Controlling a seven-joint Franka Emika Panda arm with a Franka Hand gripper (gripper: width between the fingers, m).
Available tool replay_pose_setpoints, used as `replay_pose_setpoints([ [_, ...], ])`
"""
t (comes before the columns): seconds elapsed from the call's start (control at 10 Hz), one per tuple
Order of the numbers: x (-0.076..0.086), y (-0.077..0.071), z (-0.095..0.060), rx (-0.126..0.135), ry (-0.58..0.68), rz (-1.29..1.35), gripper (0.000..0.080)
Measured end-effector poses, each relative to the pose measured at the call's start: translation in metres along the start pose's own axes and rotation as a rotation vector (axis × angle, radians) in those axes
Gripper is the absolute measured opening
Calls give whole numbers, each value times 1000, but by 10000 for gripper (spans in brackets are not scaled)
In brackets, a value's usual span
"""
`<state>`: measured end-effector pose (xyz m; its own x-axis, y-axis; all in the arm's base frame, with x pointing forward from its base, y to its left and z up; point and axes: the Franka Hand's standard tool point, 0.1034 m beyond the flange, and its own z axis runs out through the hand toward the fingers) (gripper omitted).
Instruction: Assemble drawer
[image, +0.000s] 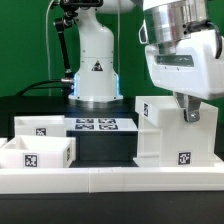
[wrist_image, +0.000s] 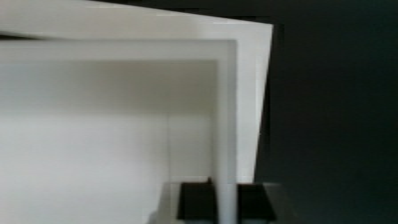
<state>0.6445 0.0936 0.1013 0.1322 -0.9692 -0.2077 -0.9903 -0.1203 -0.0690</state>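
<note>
The tall white box-like shell (image: 175, 130) stands at the exterior view's right, with a tag low on its front. My gripper (image: 189, 112) comes down onto its top edge. In the wrist view the gripper (wrist_image: 228, 198) has its two black fingers (wrist_image: 198, 200) pressed on either side of a thin upright wall of the shell (wrist_image: 228, 120), so it is shut on that wall. Two shallow white trays lie at the exterior view's left, one in front (image: 40, 152) and one behind it (image: 40, 125), each with a tag.
The marker board (image: 95, 125) lies flat between the trays and the shell. A long low white border rail (image: 110, 180) runs along the front. The arm's white base (image: 97, 70) stands behind the marker board, with black cables to its left.
</note>
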Motion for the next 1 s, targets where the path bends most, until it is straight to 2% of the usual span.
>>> replay_pose_setpoints([
  [0.2,0,0,0,-1,-1,-6,38],
  [0.3,0,0,0,-1,-1,-7,88],
  [0.4,-1,0,0,-1,-1,-8,88],
  [0.5,-1,0,0,-1,-1,-24,301],
  [0.6,-2,1,-3,0,-1,-129,301],
  [0.7,-3,3,-10,4,-1,-204,497],
  [0.8,-2,4,-20,6,-3,-290,624],
  [1.0,-3,6,-37,16,-1,-419,643],
])
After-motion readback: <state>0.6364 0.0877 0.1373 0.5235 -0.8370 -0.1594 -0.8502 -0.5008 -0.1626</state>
